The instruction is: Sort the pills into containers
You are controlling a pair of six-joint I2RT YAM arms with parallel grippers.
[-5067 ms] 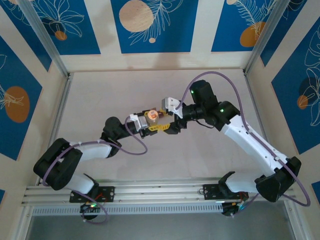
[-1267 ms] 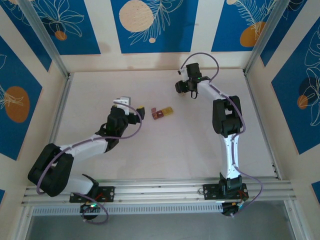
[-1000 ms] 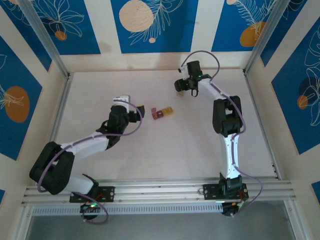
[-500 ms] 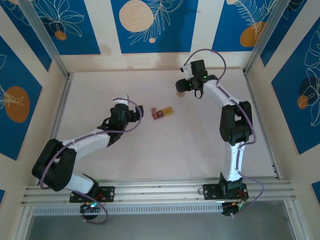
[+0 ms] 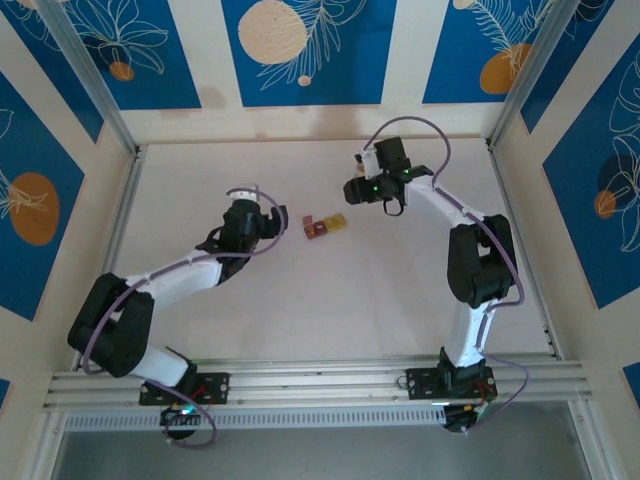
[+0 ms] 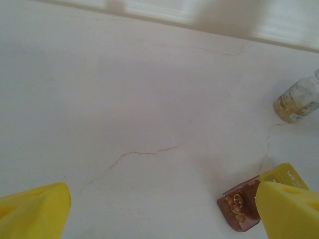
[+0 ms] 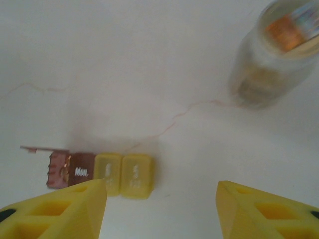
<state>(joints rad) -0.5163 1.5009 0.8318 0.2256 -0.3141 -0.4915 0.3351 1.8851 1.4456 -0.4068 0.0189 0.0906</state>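
Table [image 5: 330, 290]: both arms bolted at the near edge, L arm on the L, R arm on the R, each stretched twd the far half. Containers [image 5: 325, 225] lie flat on the table, approx mid-width, past ctr twd the back wall. Pills [image 6: 236, 201] sit in the end cell on the L. L gripper [image 5: 278, 224] is just L of the containers, not touching. Vial [image 7: 271, 55] stands on the table R of and behind the containers, near but apart. R gripper [image 5: 356, 190] is above the table by the vial, also R of and behind the containers. In its wrist view the vial lies ahead to one side, the containers nearer on the other.
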